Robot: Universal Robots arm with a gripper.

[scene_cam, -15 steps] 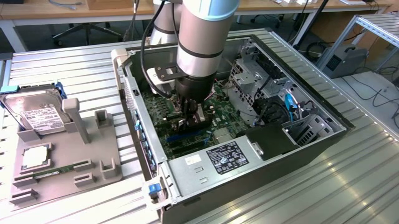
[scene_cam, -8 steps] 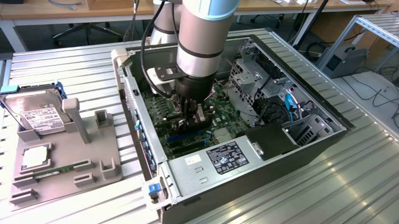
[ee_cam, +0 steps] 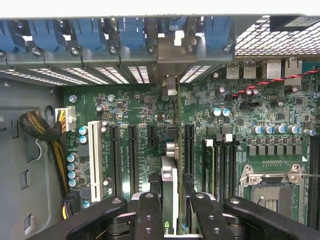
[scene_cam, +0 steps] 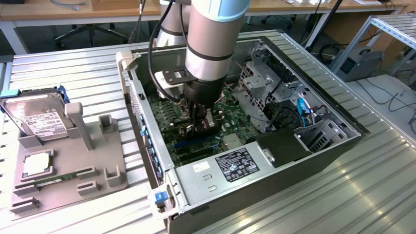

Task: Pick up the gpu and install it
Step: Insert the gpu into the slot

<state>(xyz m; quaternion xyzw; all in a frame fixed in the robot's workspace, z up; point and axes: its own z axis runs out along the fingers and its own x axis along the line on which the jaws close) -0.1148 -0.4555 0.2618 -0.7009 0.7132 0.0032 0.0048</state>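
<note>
Keep the gpu (ee_cam: 169,172) upright and edge-on, clamped in the half-closed gripper (ee_cam: 171,206), low over the motherboard (ee_cam: 125,107) inside the case (scene_cam: 260,183). Line up the bracket with the rear opening and press evenly, without twisting.

Counted, from the exterior view's left: one hard drive (scene_cam: 39,122), one memory stick (scene_cam: 57,178), one gpu, one gripper.

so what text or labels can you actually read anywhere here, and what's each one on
No text reads clearly enough to quote.
White label on the boxy silver hard drive: print too small.
Black-and-white sticker on the grey metal power supply: symbols and lines, unreadable.
White lettering on the green motherboard: blurred.
Small green logo on the thin upright gpu card in the hand: unreadable.
</note>
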